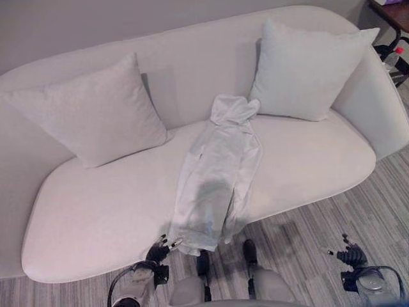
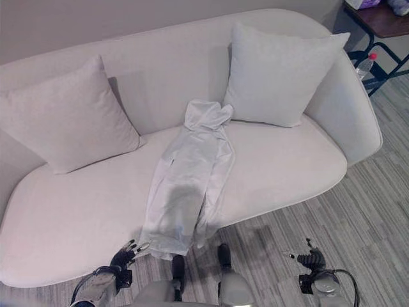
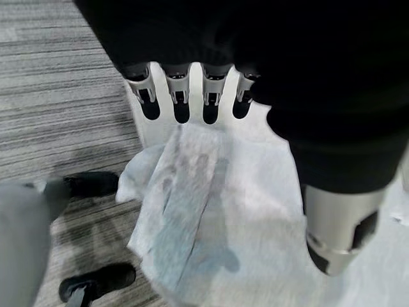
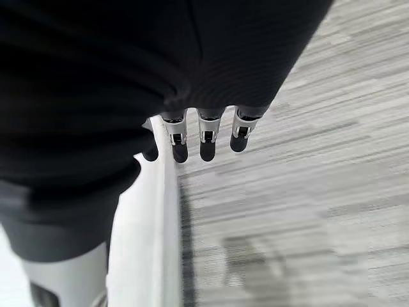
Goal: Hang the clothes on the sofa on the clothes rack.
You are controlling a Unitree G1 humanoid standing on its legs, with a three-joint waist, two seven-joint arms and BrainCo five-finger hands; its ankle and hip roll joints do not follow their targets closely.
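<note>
Over sofa (image 1: 96, 217) front edge: garment (image 1: 217, 173) hem overhangs | left hand (image 1: 160, 251), right hand (image 1: 350, 256): fingers straight, empty

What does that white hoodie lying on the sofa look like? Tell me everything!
The white hooded top looks like thin, soft cloth, slightly wrinkled. It lies flat and stretched out along the seat of the cream sofa, hood bunched against the backrest beside the right pillow, sleeves folded along its body. Its hem hangs over the front edge. The left hand is right by that hem with straight fingers.
</note>
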